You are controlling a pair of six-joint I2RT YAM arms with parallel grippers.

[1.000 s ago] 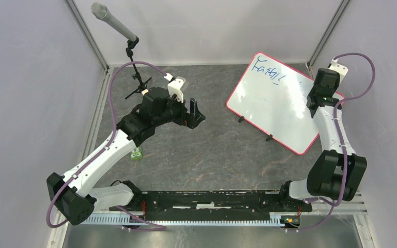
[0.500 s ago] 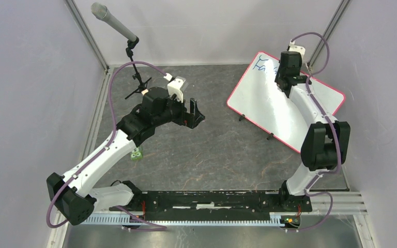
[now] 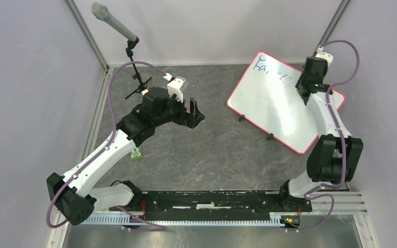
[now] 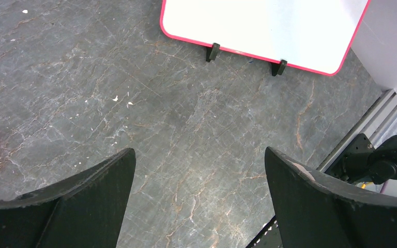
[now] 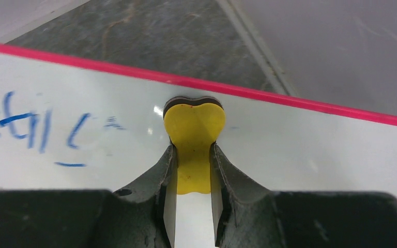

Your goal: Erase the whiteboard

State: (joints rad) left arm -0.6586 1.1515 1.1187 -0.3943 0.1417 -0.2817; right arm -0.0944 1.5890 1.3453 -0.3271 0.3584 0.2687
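The whiteboard (image 3: pixel 269 106), white with a pink-red frame and small black feet, lies tilted at the back right of the table. Blue handwriting (image 3: pixel 271 72) runs along its top edge. My right gripper (image 3: pixel 306 87) hangs over the board's upper right part, just right of the writing. In the right wrist view it (image 5: pixel 193 150) is shut on a yellow eraser (image 5: pixel 194 124) with a dark underside, which rests against the whiteboard (image 5: pixel 300 144) beside the handwriting (image 5: pixel 31 126). My left gripper (image 3: pixel 196 114) hovers open over bare table left of the board, with nothing between its fingers (image 4: pixel 199 155); the whiteboard (image 4: pixel 258 26) lies ahead of it.
A microphone (image 3: pixel 113 23) on a small stand rises at the back left. A small green block (image 3: pixel 136 154) sits by the left arm. Side walls close in on both sides, the right one close to the board. The black base rail (image 3: pixel 212 199) runs along the near edge.
My right arm swept left across the board's top over the handwriting, then back to the right. The writing's middle looks fainter. The left arm has not moved.
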